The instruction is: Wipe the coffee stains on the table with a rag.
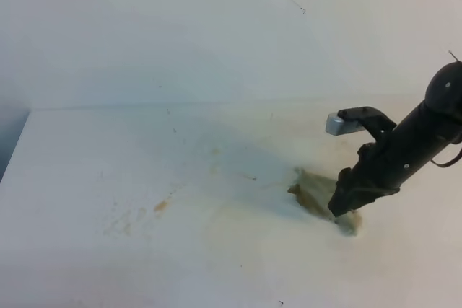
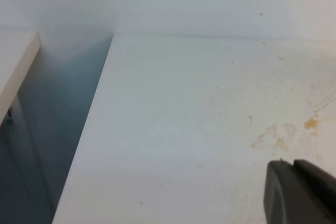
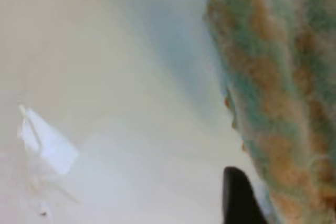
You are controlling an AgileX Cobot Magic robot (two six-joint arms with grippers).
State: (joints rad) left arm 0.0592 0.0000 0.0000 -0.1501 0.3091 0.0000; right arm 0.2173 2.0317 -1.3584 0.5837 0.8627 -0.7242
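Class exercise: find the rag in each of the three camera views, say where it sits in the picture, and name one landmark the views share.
Exterior high: the rag lies right of centre, under the right gripper.
Left wrist: not in it.
Right wrist: the rag fills the right edge, close up and blurred.
Shared landmark: the white table.

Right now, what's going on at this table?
The right arm's black gripper is pressed down on the stained beige-grey rag on the white tabletop; its jaws are hidden against the cloth. A faint brownish smear lies left of the rag, and a small orange-brown blot sits further left, not yet wiped. The left gripper only shows at its camera's edge, away from the rag.
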